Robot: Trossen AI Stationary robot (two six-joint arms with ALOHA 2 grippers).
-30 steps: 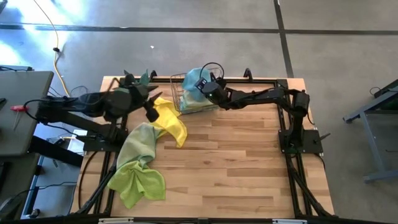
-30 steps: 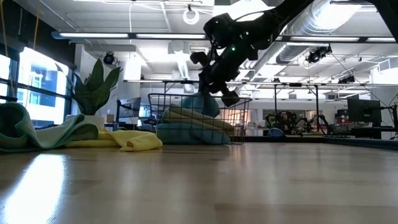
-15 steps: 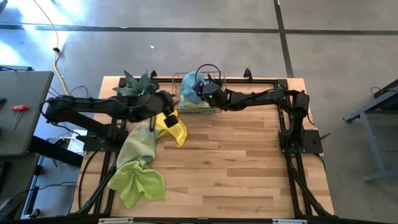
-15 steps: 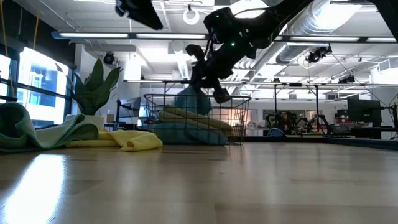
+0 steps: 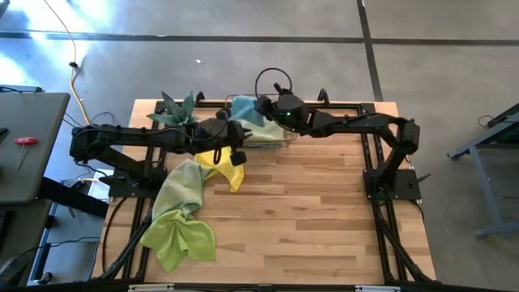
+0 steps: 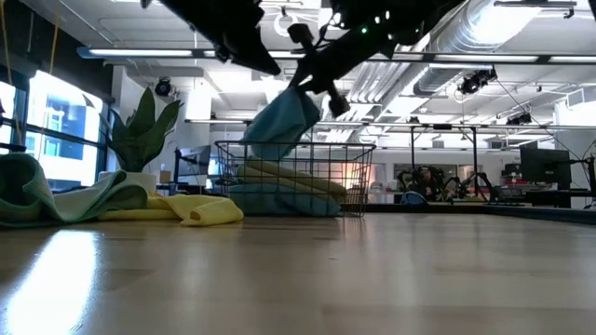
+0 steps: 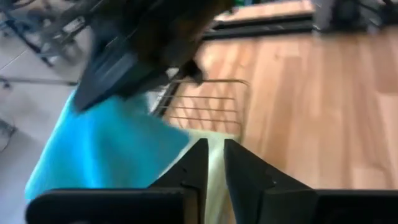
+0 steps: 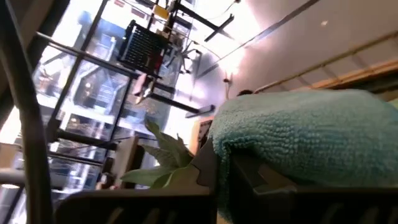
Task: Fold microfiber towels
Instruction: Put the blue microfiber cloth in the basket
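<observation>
My right gripper (image 5: 266,113) is shut on a light blue towel (image 5: 243,109), held above the wire basket (image 6: 298,177) at the table's far edge. The basket holds more folded towels, pale yellow-green over blue (image 6: 289,191). My left gripper (image 7: 214,163) hovers beside the basket's near left corner (image 5: 237,151), its fingers a narrow gap apart with nothing between them. A yellow towel (image 5: 228,166), a sage green one (image 5: 182,186) and a lime green one (image 5: 182,235) lie crumpled on the table's left half. My right gripper pinches a bunched upper part of the light blue towel (image 8: 227,149) between its two fingers, coming from the table's right side and slanting slightly down. The towel (image 6: 284,121) hangs slack below the fingers, and its lower end reaches into the basket's top (image 6: 265,154).
A spiky green potted plant (image 5: 178,109) stands at the far left, next to the basket. The arms' frame rails run along the table's edges. Bare wood (image 5: 324,211) spreads over the table's middle and right.
My right gripper has risen with the light blue towel, drawing most of it up out of the basket while its lower end stays at the rim. My left gripper has swung from the table's left toward the basket and come down.
</observation>
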